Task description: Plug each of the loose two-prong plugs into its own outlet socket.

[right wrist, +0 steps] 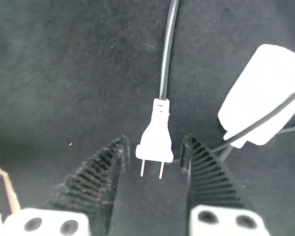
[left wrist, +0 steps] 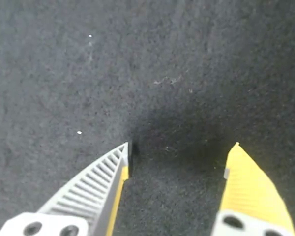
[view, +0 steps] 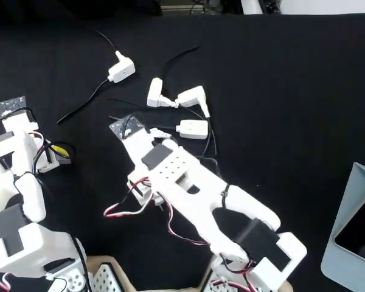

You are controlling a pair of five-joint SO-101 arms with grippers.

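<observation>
No legible text, label, brand, number or sign, plain white body on two-prong plug [right wrist: 156,140], plain white shell on outlet socket [right wrist: 263,93], plain white housing on arm [view: 188,182].

The left arm [view: 27,198] and the right arm [view: 201,210] are built of white plastic shells with black servo blocks set in them. Both trail loops of red, black and white wires [view: 125,210], and a black tie [view: 224,194] rings the right one. The left gripper [left wrist: 182,147] has 1 pale grey ribbed finger [left wrist: 96,184] edged in yellow and 1 yellow finger [left wrist: 250,189], while the right gripper [right wrist: 155,142] has 2 black ribbed fingers [right wrist: 88,182]; every finger sits on a white mount with 2 screw holes.
</observation>
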